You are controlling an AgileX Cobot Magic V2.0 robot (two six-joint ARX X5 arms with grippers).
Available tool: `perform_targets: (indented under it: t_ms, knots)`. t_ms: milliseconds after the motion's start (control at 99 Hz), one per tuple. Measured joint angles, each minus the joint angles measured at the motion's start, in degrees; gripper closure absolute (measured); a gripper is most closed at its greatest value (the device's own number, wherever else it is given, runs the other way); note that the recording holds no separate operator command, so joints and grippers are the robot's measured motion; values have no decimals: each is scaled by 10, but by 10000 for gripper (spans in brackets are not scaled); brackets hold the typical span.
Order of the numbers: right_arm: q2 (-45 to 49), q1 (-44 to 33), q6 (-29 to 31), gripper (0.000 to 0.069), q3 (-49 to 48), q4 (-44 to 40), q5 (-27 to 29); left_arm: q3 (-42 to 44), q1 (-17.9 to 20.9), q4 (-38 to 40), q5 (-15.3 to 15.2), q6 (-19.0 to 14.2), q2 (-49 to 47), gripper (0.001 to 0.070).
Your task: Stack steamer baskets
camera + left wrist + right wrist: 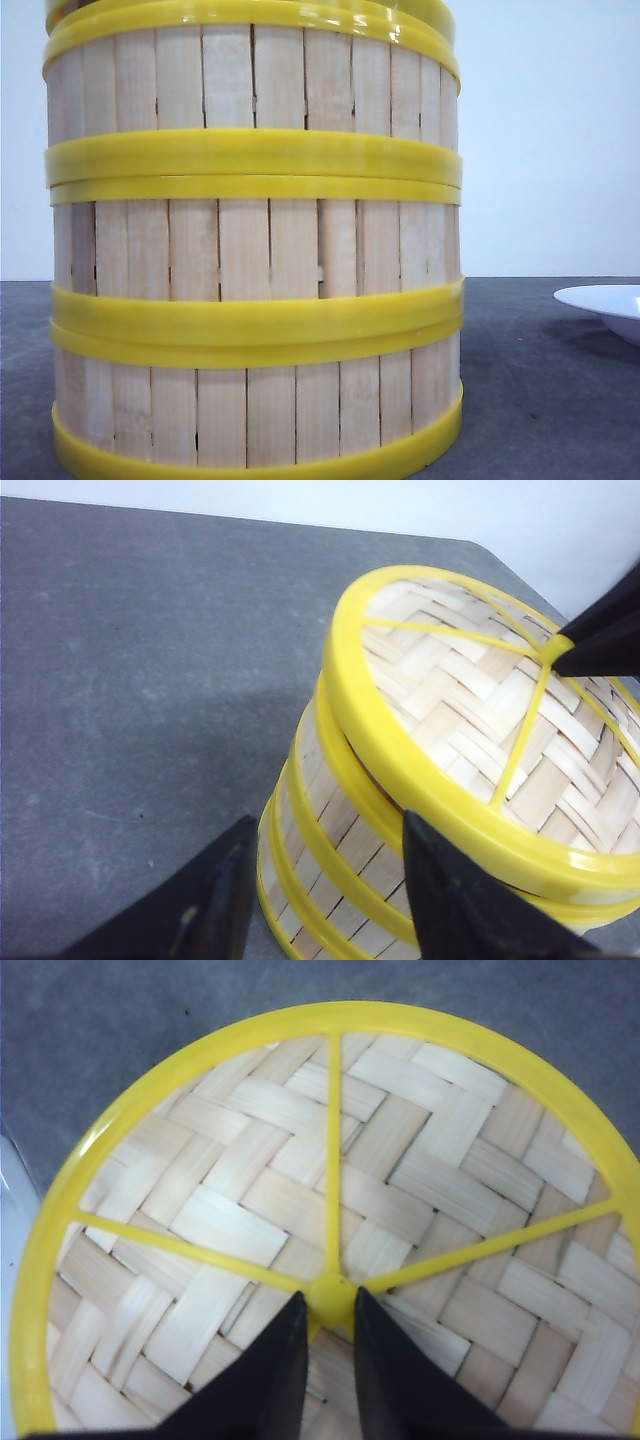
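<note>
Three steamer baskets stand stacked close to the front camera: bottom (pixel 250 415), middle (pixel 250 250), top (pixel 250 80). The left wrist view shows the top basket (pixel 470 710) sitting slightly askew on the stack, with a dark gap under its near rim. My right gripper (pixel 330 1295) is shut on the yellow hub (pixel 330 1292) where the top basket's spokes meet. One black fingertip (pixel 600 640) of it shows at that hub in the left wrist view. My left gripper (pixel 328 825) is open beside the stack's wall, gripping nothing.
The stack stands on a dark grey table (pixel 540 400). A shallow white plate (pixel 610 300) lies at the right edge of the front view. A pale wall is behind. Bare tabletop (pixel 150 680) shows in the left wrist view.
</note>
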Motion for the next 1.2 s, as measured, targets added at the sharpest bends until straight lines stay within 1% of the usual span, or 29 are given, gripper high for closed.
perform_targets:
  t_ms: [192, 243, 303, 364, 394, 445, 495, 697, 919, 980, 1071, 1202]
  knots:
    - [6, 1, 0, 639, 0, -5, -17, 0, 0, 0, 0, 0, 0, 440]
    - [10, 2, 0, 628, 0, -8, -17, 0, 0, 0, 0, 0, 0, 440]
    - [13, 2, 0, 576, 0, -8, -17, 0, 0, 0, 0, 0, 0, 440]
    - [14, 3, 0, 479, 0, -7, -12, 0, 0, 0, 0, 0, 0, 440]
    - [14, 3, 0, 443, 0, -8, -9, 0, 0, 0, 0, 0, 0, 440]
    - [14, 3, 0, 411, 1, -7, 1, 0, 0, 0, 0, 0, 0, 440]
    - [14, 3, 0, 396, 2, -7, 11, 0, 0, 0, 0, 0, 0, 440]
    - [14, 3, -5, 383, 9, -8, 26, 0, 0, 0, 0, 0, 0, 440]
    - [3, 3, -19, 383, 68, -7, 70, 0, 0, -1, 0, 0, 0, 440]
    - [-11, 3, -20, 383, 84, -7, 92, 0, 0, -1, 0, 0, 0, 440]
    - [-45, 3, -21, 383, 103, -1, 143, 0, 0, -4, 0, 0, 0, 440]
    - [-110, 3, -21, 383, 105, 8, 217, 0, 0, -6, 0, 0, 0, 440]
